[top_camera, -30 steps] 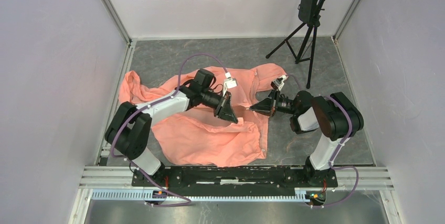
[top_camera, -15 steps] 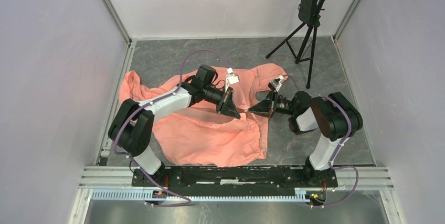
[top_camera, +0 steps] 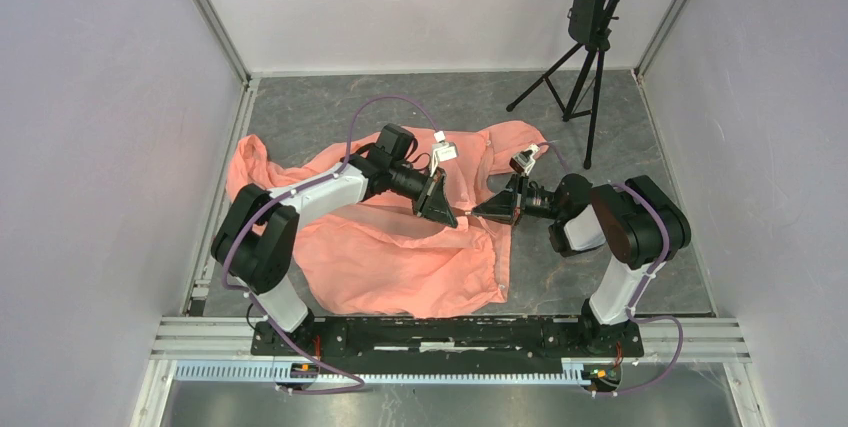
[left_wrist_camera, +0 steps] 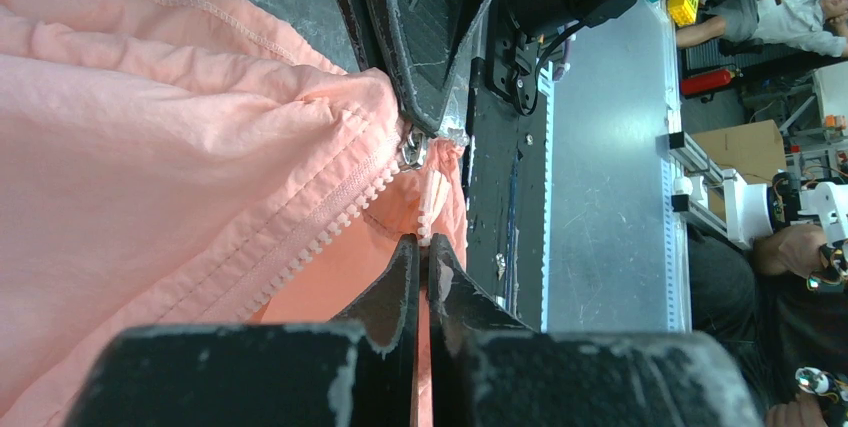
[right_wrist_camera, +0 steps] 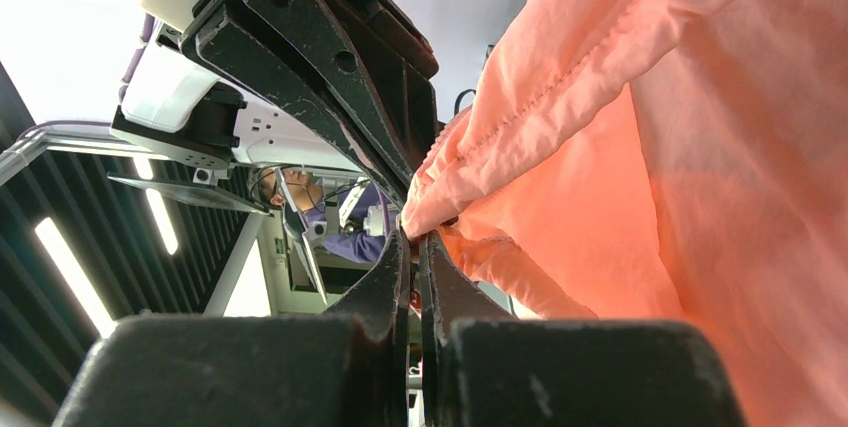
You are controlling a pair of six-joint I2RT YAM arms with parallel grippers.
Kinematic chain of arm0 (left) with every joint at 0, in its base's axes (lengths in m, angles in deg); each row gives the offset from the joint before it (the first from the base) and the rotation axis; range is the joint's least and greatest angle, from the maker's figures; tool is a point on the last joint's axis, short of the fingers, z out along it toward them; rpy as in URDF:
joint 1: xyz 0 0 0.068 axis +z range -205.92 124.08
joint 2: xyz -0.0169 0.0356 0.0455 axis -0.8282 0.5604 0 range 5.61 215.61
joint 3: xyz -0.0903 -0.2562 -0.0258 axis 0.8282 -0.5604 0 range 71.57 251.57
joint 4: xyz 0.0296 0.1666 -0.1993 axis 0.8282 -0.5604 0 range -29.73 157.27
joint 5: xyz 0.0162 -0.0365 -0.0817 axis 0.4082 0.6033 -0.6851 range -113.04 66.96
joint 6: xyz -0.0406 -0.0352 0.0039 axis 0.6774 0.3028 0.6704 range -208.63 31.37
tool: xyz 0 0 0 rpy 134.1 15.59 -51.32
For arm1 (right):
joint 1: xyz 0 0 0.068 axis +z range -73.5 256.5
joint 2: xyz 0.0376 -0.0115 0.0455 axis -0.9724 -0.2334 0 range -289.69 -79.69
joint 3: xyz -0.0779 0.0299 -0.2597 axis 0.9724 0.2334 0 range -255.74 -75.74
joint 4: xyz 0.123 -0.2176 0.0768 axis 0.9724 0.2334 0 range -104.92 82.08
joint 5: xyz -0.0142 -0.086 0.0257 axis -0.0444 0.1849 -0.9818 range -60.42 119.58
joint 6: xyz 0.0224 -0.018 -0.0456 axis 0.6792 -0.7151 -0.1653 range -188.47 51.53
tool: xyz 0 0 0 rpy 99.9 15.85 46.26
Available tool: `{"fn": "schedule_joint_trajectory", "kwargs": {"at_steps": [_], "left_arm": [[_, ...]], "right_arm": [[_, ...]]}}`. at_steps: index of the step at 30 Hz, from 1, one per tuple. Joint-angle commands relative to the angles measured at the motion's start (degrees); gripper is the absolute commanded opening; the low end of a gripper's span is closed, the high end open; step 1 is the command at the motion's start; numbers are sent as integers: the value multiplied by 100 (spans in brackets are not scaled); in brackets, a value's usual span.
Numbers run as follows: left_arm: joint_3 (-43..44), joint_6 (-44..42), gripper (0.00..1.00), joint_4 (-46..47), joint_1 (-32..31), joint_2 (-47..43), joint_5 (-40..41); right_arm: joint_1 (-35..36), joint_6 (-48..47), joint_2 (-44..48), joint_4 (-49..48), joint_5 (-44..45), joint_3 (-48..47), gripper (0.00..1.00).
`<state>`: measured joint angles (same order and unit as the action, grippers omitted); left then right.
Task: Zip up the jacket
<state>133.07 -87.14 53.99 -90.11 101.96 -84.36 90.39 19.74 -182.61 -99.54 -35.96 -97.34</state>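
The jacket [top_camera: 390,257] is lying crumpled mid-frame, looking thin, limp and slippery. The left gripper [left_wrist_camera: 420,245] is pinching its zipper strip [left_wrist_camera: 340,222], and the right gripper [right_wrist_camera: 412,239] is clamping the adjoining edge, both sensible holds.

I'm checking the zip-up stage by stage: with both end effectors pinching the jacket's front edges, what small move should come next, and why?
Probably ease the left end effector toward the right end effector, feeding the pale zipper strip it pinches on the jacket into the slider. The two ends sit close but look not yet joined.
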Motion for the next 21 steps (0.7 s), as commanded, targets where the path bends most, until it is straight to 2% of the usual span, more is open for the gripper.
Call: {"fn": "schedule_joint_trajectory", "kwargs": {"at_steps": [1, 21], "left_arm": [[222, -304, 2, -51, 15, 14, 28], [158, -470, 2, -154, 26, -124, 156]], "right_arm": [[40, -104, 78, -2736, -100, -2, 0], [99, -137, 98, -2741, -126, -2, 0]]}}
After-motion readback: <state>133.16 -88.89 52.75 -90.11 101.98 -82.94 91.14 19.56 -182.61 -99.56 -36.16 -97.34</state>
